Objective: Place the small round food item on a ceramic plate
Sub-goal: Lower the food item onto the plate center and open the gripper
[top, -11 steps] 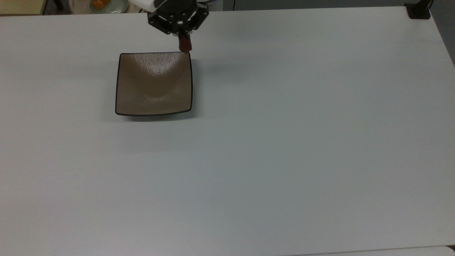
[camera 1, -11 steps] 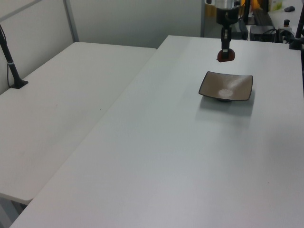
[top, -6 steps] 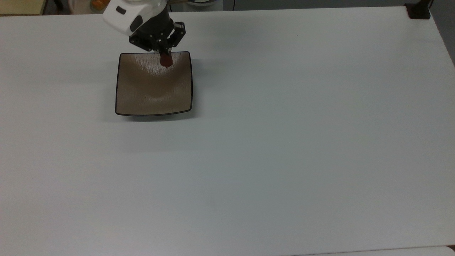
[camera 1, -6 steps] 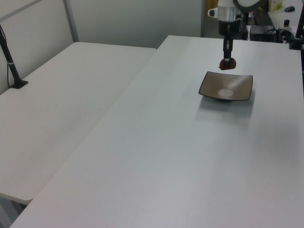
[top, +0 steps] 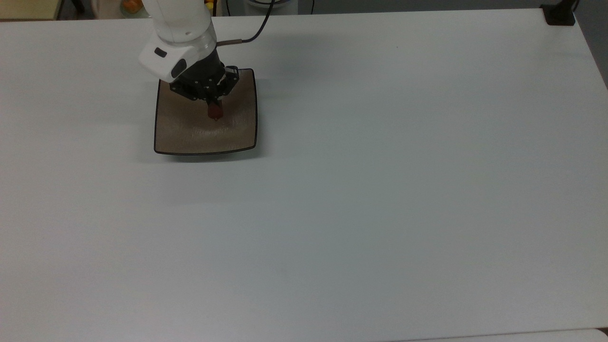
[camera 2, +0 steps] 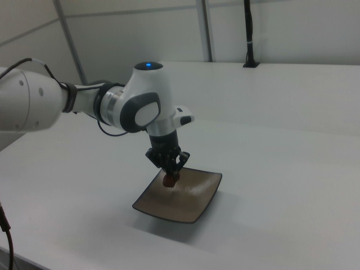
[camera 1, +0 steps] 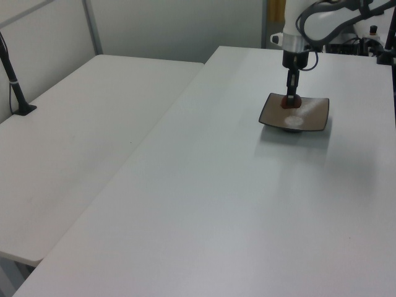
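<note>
We count one ceramic plate (top: 205, 133), one small round food item (top: 214, 110) and one arm with its gripper (top: 214, 112) on a white counter (top: 380, 190). A second white table (camera 1: 80, 148) stands alongside at the left view's left. The plate sits near the counter's far edge in the top view, towards the top view's left, and bare surface spreads wide to the top view's right and below it. The plate's thin dark rim is free on all sides. The jaws are closed on the reddish-brown food item, pinching it at its upper part. It hangs low over the plate's inner surface, near the middle; we cannot tell whether it touches the glaze.
</note>
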Robot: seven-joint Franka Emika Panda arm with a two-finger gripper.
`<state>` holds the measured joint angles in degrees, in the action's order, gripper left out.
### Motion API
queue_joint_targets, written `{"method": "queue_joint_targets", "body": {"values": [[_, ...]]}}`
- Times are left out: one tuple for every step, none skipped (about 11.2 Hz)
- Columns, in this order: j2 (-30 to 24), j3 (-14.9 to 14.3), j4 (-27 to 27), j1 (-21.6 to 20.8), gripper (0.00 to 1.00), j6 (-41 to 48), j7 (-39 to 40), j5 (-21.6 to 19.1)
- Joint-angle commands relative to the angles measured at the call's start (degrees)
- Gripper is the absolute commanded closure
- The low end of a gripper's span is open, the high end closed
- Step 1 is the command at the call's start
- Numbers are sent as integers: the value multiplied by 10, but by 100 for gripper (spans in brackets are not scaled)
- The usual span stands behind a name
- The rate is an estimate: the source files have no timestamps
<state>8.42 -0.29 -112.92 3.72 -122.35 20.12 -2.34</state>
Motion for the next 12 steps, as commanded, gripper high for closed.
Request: {"method": "queue_joint_targets", "body": {"values": [[18,-3,-34,-1,97,-63,15,-6],[23,-4,-44,-1,97,-83,15,-5],[28,-8,-49,-1,95,-94,15,-5],[31,-9,-48,-1,95,-100,15,-6],[34,-12,-48,0,94,-104,15,-6],[35,-13,-48,1,93,-105,15,-6],[35,-13,-48,0,87,-104,15,-6],[36,-13,-48,1,74,-103,14,-6],[36,-13,-48,1,24,-101,14,-6],[36,-13,-48,1,0,-98,12,-6],[36,-13,-48,1,0,-97,10,-6],[36,-13,-48,1,0,-96,9,-6]]}}
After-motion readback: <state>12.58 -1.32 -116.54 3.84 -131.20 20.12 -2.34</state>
